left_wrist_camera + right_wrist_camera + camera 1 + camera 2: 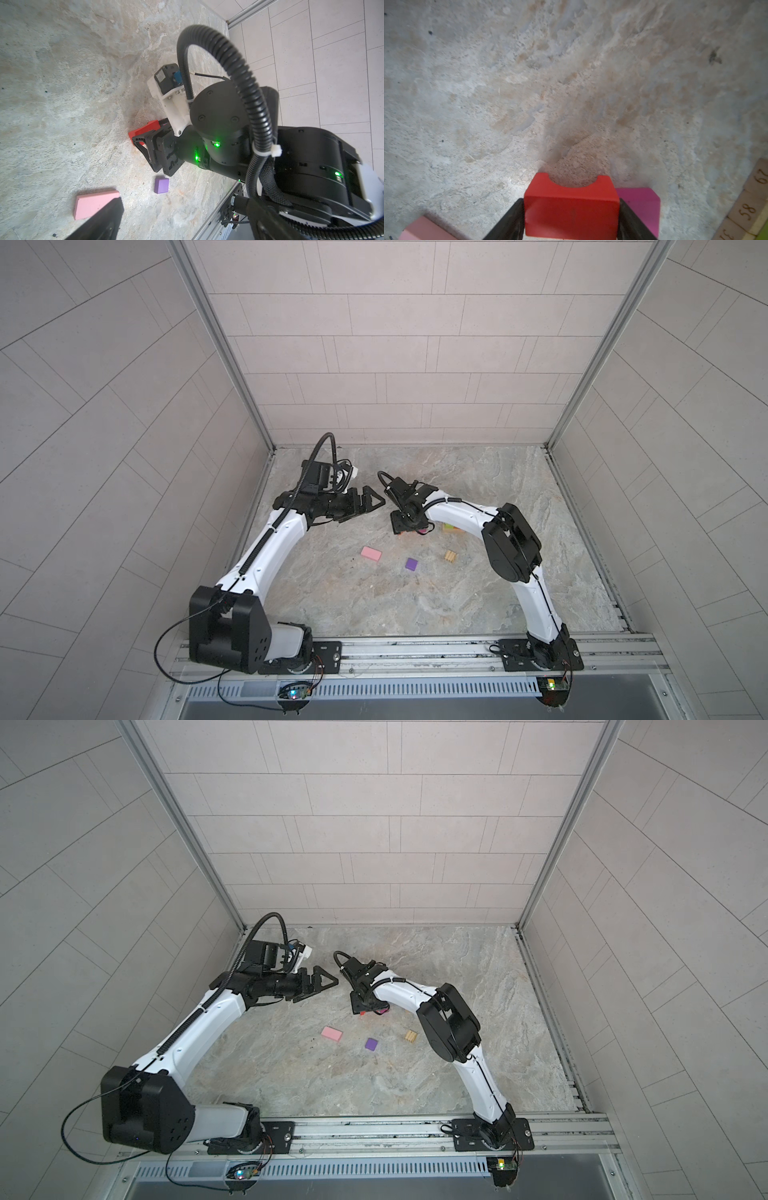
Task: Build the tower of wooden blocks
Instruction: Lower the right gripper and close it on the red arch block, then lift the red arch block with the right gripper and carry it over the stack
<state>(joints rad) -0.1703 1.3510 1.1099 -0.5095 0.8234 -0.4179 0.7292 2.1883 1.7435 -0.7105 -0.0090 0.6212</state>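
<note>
We look down on the grey stone tabletop (415, 614), with both arms bent in over its far half. The left gripper (368, 508) hangs above the surface, jaws spread wide with nothing between them, pointing toward the right arm's wrist. The right gripper (571, 200) is low at the tabletop. Its two black fingers (512, 220) press against the sides of the red arch (571, 212), pinching it, and the arch's cutout faces away from the gripper.

Of the wood block tower we find only a lime green block (448, 526) lying on tan numbered bars (749, 207). It is half hidden by the right forearm and stands near the arch. The pink block (371, 553) lies flat, over toward the left arm. The magenta cube (641, 207) sits just beside the arch. The purple cube (411, 564) and a small tan block (451, 556) lie apart, nearer the arms' bases.
</note>
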